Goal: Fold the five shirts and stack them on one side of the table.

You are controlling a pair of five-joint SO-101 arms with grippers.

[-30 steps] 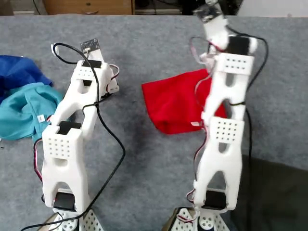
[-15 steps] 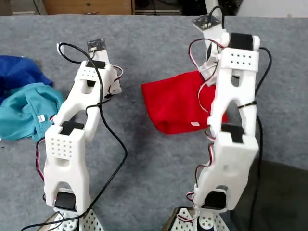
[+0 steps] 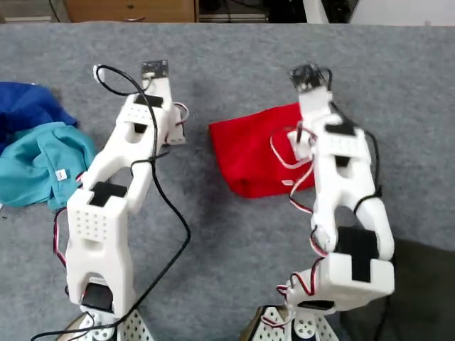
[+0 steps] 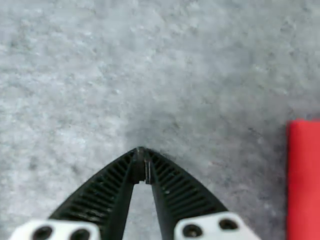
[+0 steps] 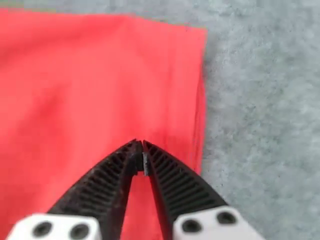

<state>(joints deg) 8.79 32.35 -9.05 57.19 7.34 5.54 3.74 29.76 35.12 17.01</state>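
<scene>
A folded red shirt (image 3: 249,153) lies mid-table on the grey carpet. My right gripper (image 5: 139,159) is shut, its tips over the red shirt (image 5: 75,85) close to one folded edge, with no cloth visibly pinched. In the high view the right arm (image 3: 334,153) covers the shirt's right part. My left gripper (image 4: 141,165) is shut too, over bare carpet, with the red shirt's edge (image 4: 304,180) off to one side. The left arm (image 3: 135,135) stands just left of the shirt. A teal shirt (image 3: 39,167) and a blue shirt (image 3: 25,106) lie crumpled at the table's left edge.
Grey carpet (image 3: 227,64) covers the table, with open room along the far side and between the arms. A dark patch (image 3: 419,284) sits at the near right corner. Loose black and red cables (image 3: 167,206) hang from both arms. Wooden furniture (image 3: 131,8) stands beyond the far edge.
The right arm has folded down and drawn back, so its gripper end came from beyond the red shirt to its top edge. The left arm has shifted slightly right.
</scene>
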